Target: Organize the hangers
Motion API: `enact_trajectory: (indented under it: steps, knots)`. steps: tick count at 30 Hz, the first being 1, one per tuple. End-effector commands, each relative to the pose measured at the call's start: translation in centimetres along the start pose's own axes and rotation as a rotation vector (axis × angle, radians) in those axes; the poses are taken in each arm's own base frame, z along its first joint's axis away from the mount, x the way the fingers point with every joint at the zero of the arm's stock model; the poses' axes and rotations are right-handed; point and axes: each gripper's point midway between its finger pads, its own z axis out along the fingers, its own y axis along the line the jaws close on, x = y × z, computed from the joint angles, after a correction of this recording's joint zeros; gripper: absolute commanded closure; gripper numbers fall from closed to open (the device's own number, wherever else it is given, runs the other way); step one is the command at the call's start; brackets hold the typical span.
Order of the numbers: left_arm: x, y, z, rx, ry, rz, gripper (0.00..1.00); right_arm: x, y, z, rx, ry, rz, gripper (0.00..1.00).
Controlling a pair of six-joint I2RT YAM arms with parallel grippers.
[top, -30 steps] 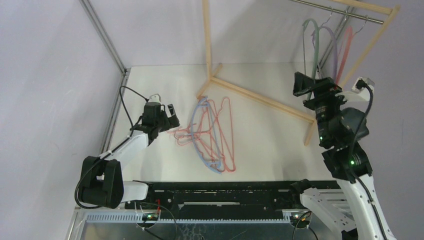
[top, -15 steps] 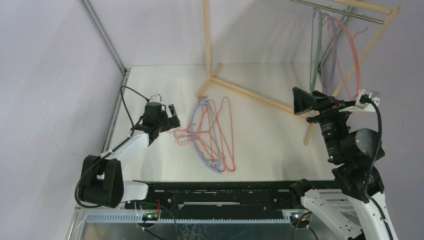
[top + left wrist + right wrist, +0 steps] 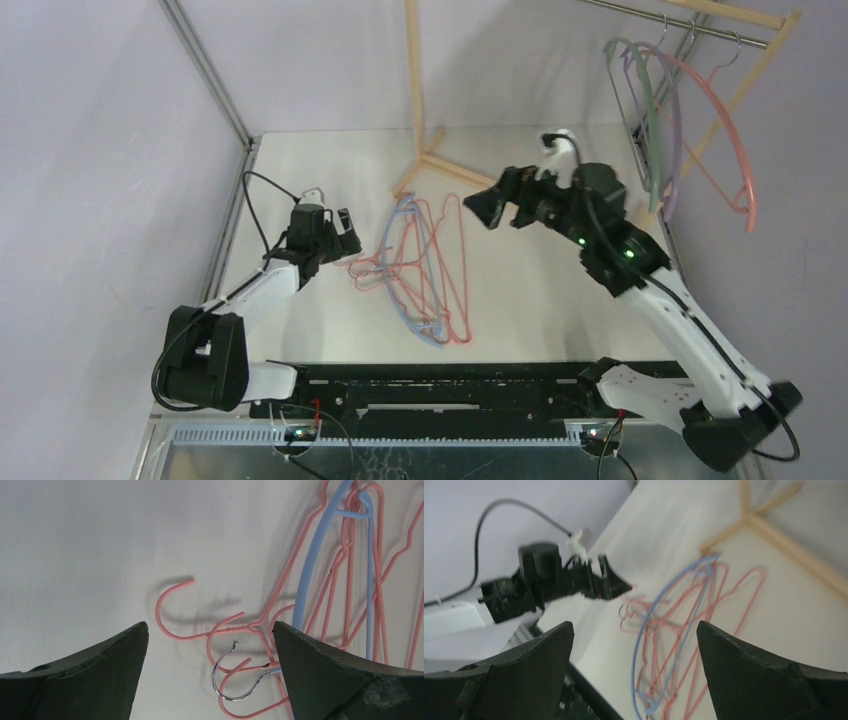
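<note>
Right gripper (image 3: 495,203) swings over from the rail (image 3: 710,30) to mid-table, jaws wide, empty — left gripper (image 3: 342,228) gapes too, beside the tangled pink and blue hangers (image 3: 425,275) on the table (image 3: 540,290); green, lilac, salmon ones (image 3: 740,165) hang up top.

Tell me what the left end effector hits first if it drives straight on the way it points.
Likely the metal hook of the blue hanger, lying between the open fingers of the left end effector, tangled with the pink hanger hooks. Depth is unclear, so the table might come first.
</note>
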Motion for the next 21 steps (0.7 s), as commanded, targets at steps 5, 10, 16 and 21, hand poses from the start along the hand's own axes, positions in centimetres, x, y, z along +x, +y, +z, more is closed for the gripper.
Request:
enact_trajectory:
  steps: [5, 10, 16, 21]
  knots:
    - [-4.0, -1.7, -0.7, 0.039, -0.102, -0.004, 0.0, 8.2, 3.1, 5.1, -0.177, 0.317, -0.014, 0.0]
    - [-4.1, -1.5, -0.5, 0.025, -0.103, -0.015, 0.0, 17.4, 3.7, 6.9, -0.158, 0.573, -0.126, 0.0]
    - [-3.4, -0.9, -0.5, 0.009, -0.096, -0.048, 0.0, 25.4, 5.7, 7.5, -0.146, 0.774, -0.309, 0.07]
    - [-3.3, -0.1, -0.8, 0.0, -0.105, -0.066, 0.0, 29.1, 6.2, 7.4, -0.167, 0.868, -0.312, 0.14]
